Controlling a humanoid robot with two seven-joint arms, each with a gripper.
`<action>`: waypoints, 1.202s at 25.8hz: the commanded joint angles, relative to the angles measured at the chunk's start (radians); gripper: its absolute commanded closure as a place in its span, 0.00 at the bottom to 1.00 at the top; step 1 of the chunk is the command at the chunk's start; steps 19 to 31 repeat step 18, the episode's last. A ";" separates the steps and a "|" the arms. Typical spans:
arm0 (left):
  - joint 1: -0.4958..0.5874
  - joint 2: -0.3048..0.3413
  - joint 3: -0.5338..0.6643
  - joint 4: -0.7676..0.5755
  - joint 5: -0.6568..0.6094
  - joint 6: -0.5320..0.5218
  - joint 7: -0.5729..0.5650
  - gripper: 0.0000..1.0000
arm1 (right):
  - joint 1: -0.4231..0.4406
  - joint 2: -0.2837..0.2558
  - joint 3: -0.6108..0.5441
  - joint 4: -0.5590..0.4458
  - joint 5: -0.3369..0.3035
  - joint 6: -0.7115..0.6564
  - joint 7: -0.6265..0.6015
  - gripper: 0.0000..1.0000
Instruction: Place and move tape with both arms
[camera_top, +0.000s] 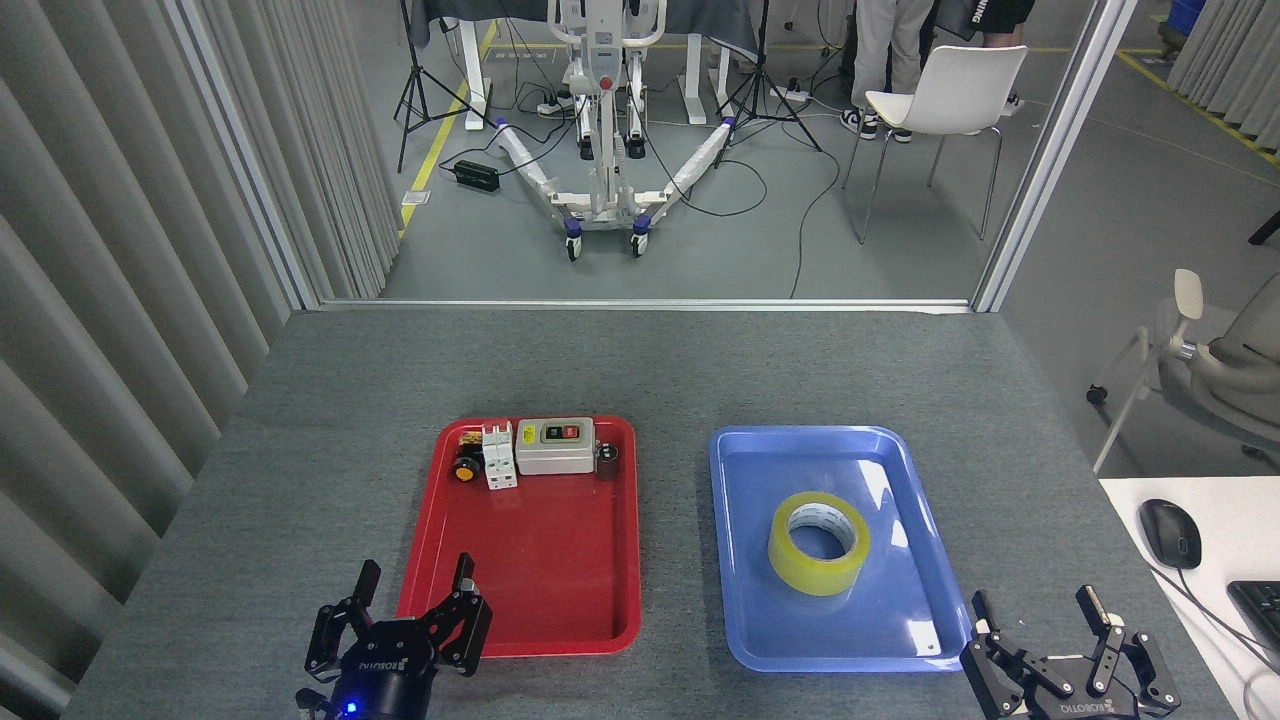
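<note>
Tape: the tape lies flat, core upward, near the middle of the blue tray; its white core carries small print too fine to read.
Left gripper: the left gripper sits low at the near edge of the table, just off the near left corner of the red tray, fingers spread and holding nothing; "ROBOTIQ" shows on its body, with a blue light below.
Right gripper: the right gripper sits beside the blue tray's near right corner, fingers apart and empty; "ROBOTIQ" is readable, partly cut by the frame edge.
Red tray contents: a grey switch box with green and red buttons, a white breaker and a small yellow-and-black button line the far rim; their labels cannot be read.
Open room: the near part of the red tray is bare; a strip of grey table separates the two trays, and wide grey surface lies beyond them up to the far edge.
Right edge: a mouse rests on a white desk, well apart from the blue tray.
</note>
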 joint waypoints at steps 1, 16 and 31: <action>0.001 0.001 0.001 0.001 0.000 0.000 0.001 0.00 | 0.001 0.001 -0.004 0.001 -0.001 0.003 -0.001 0.00; 0.004 -0.001 0.015 0.003 0.000 0.002 0.000 0.00 | -0.005 0.015 -0.002 0.004 -0.001 0.001 -0.002 0.00; 0.004 -0.001 0.015 0.001 0.000 0.002 0.000 0.00 | -0.007 0.014 -0.001 0.004 -0.001 0.001 -0.002 0.00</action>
